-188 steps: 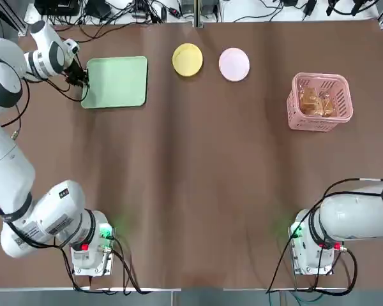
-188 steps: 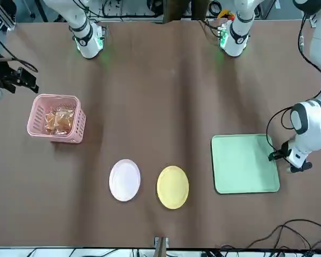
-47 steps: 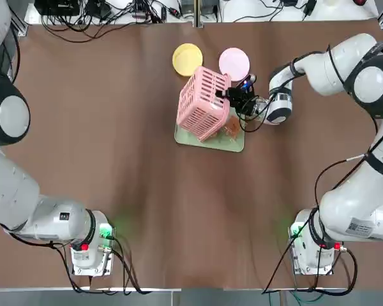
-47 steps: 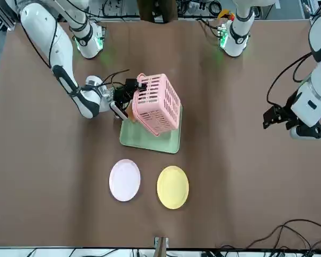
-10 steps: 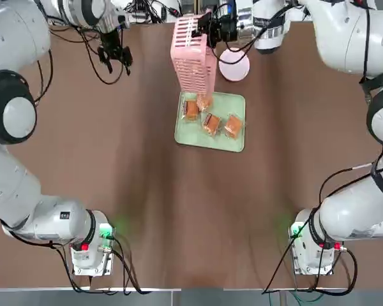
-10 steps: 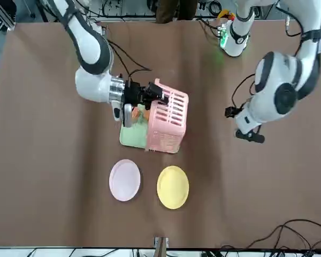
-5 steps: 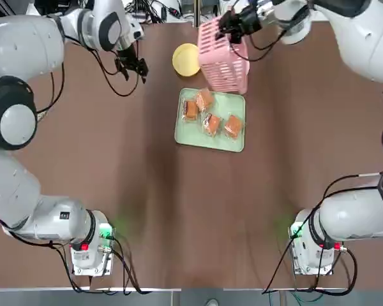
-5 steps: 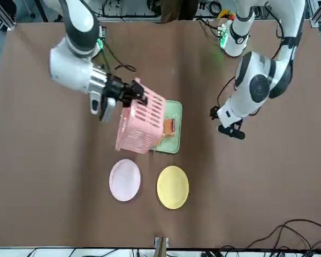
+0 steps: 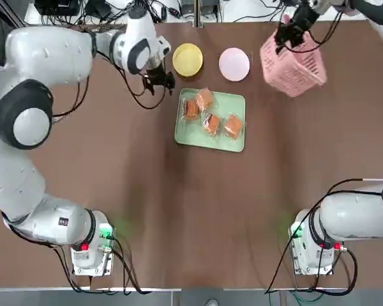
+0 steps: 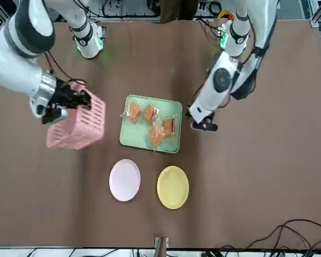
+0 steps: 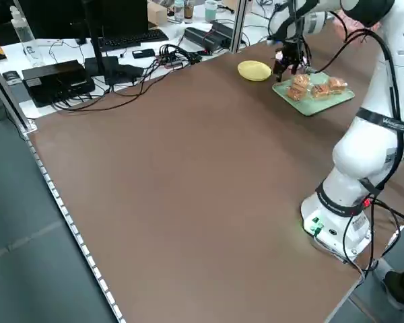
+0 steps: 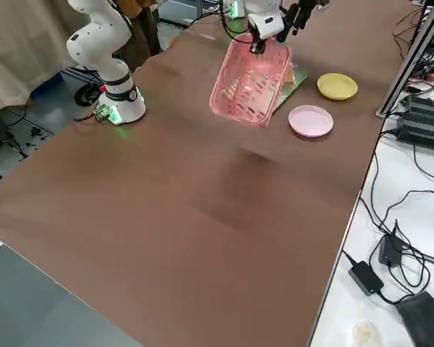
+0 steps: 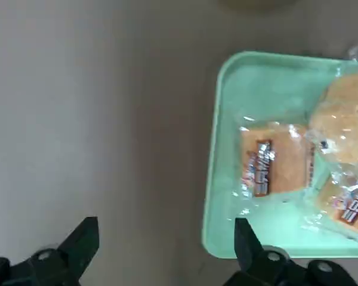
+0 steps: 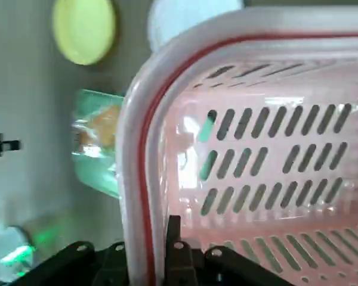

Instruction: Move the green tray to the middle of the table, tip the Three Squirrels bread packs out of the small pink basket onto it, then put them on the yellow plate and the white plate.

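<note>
Brown worktop (image 9: 179,204) seen mostly bare. Green tray (image 9: 210,141) parked mid-worktop, four Three Squirrels bread packs (image 9: 211,123) lying on it. Small pink basket (image 9: 293,58) held tilted in air by right gripper (image 9: 287,29), fingers clamped on rim, off to robot's right of tray, looked emptied. Left gripper (image 9: 162,78) hung at tray's far-left corner, fingers spread, nothing held. Yellow plate (image 9: 187,59) and white plate (image 9: 234,64) sat just beyond tray's far edge. Left arm judged nearer to packs; nearest pack lay just right of its fingers.
</note>
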`<state>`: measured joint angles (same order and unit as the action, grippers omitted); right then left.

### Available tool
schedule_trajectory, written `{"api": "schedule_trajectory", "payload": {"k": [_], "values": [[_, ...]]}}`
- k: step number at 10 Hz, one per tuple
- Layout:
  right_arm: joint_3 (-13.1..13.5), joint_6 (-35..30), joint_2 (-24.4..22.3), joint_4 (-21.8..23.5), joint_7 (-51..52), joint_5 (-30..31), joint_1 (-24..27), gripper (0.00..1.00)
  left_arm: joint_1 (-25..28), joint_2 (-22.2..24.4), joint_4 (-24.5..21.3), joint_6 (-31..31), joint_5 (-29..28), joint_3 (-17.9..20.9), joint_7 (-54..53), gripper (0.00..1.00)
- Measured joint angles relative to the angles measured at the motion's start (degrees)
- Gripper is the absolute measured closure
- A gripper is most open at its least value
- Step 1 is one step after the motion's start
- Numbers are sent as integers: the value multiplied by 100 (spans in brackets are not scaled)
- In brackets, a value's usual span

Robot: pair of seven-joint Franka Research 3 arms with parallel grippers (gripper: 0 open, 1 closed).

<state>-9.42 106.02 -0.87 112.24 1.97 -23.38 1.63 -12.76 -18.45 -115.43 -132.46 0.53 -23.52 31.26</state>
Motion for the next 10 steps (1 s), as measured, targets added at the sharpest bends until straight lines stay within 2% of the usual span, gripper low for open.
{"api": "schedule_trajectory", "payload": {"k": [2,4,7,10], "values": [[23,71,6,184,-406,731,13,93,-585,-295,41,-382,-120,9,742,0],[25,616,19,653,-625,1164,15,93,-1008,-765,386,-482,-506,63,1474,0],[24,1628,61,1601,-636,1481,16,93,-1382,-1622,1214,-487,-1030,381,2057,0],[19,2172,69,2213,-636,1621,15,93,-2016,-2033,1766,-489,-1041,899,2632,0]]}}
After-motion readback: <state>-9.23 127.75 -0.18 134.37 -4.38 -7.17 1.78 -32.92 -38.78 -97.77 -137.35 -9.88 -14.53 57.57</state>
